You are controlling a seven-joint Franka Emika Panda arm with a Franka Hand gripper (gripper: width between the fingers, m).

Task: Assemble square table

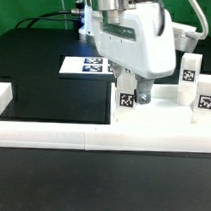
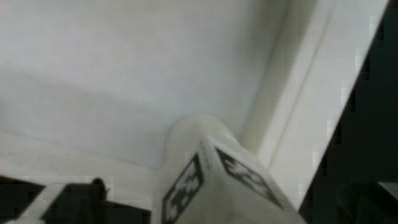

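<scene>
The white square slab (image 1: pixel 165 109) lies flat at the exterior view's right, against the front rail. It fills most of the wrist view (image 2: pixel 125 90). My gripper (image 1: pixel 135 97) hangs low over the slab's near-left part and is shut on a white tagged leg block (image 1: pixel 125 99). In the wrist view this leg (image 2: pixel 224 178) stands between the jaws of the gripper (image 2: pixel 222 208). One dark finger (image 2: pixel 75 203) shows beside it and the other is at the picture's edge. Two more tagged leg blocks (image 1: pixel 190 68) (image 1: pixel 206 102) stand at the right. A fourth leg is partly in view behind the near-left one.
A long white border rail (image 1: pixel 52 138) runs along the front and turns up the left side (image 1: pixel 2 96). The marker board (image 1: pixel 88 65) lies flat at the back, left of the arm. The rest of the table is black (image 1: pixel 54 96).
</scene>
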